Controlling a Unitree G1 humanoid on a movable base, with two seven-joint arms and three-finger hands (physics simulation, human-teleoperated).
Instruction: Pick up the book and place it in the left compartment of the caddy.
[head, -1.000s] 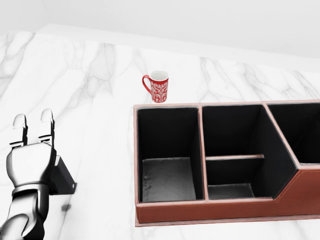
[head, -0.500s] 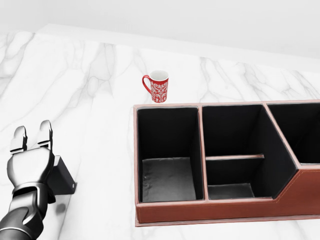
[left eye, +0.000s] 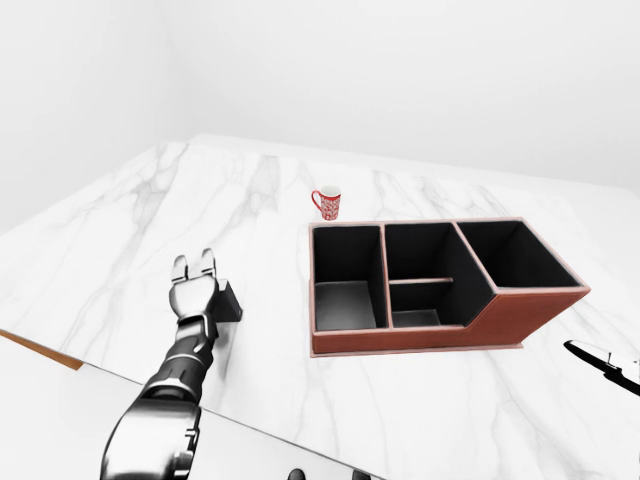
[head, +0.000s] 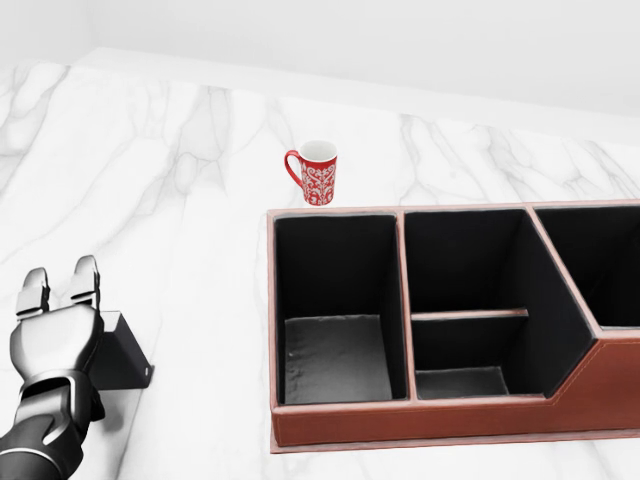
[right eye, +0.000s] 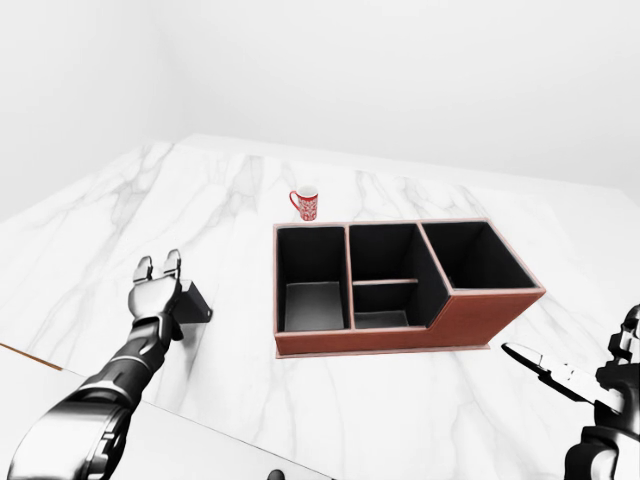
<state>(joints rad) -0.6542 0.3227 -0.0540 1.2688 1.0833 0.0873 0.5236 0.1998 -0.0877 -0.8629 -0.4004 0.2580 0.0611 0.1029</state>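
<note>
My left hand (head: 55, 325) sits at the head view's lower left, fingers spread and unclenched, beside the book (head: 122, 352): a small dark slab standing upright on the marble counter (head: 180, 180), well apart from the caddy (head: 440, 420). My right hand (right eye: 625, 375) shows only partly; grip undeterminable. The caddy's left compartment (head: 335, 355) is black-lined. Farthest, just beyond its rim, I see a red patterned mug (head: 314, 173).
</note>
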